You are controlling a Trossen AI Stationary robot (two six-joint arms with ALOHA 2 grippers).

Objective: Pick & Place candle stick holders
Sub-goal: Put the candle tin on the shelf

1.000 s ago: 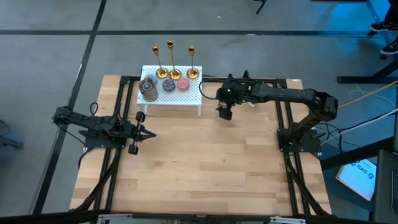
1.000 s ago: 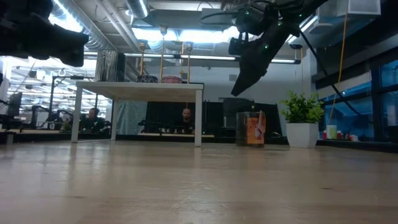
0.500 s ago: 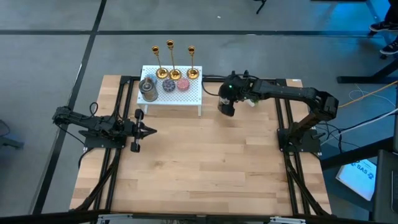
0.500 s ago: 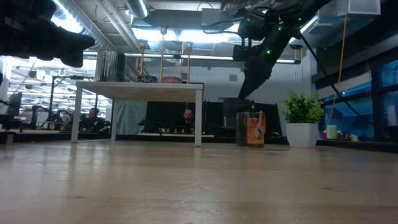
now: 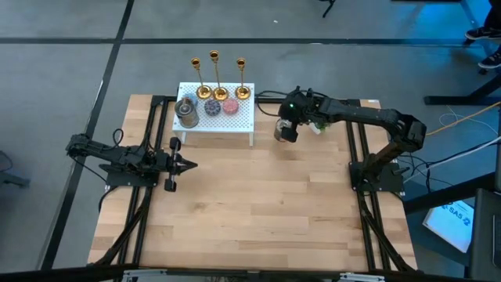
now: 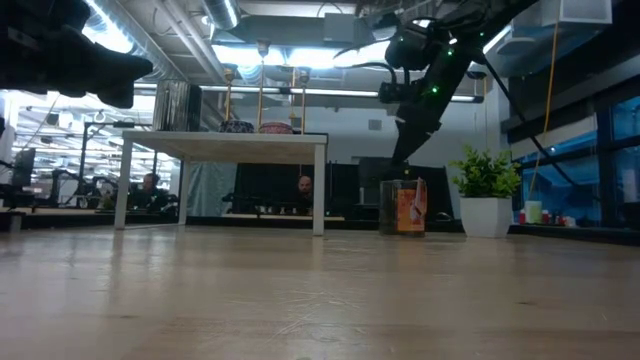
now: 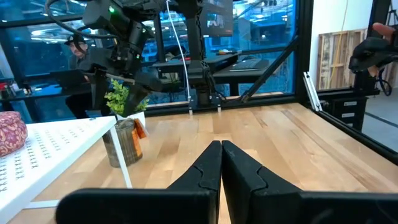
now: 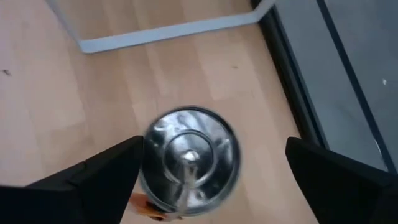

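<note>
**Right gripper hanging spread above a metal tin beside the white stand**

Right gripper (image 5: 283, 133), at the end of the dark right arm, is hovering with its two dark fingers (image 8: 93, 177) spread wide apart, straddling a round, shiny silver metal tin (image 8: 189, 158) seen from directly above; nothing is pinched between them. This tin is standing on the light wooden table (image 5: 266, 204), just beside a leg of the small white perforated stand (image 5: 235, 121). Three shiny gold candle stick holders (image 5: 214, 74), each a thin stem on a round flared base, are standing upright in a row along the stand's far edge, well apart from both grippers. Left gripper (image 5: 188, 164) is held still well above the table's left side, its fingers (image 7: 205, 171) pressed together on nothing.
</note>
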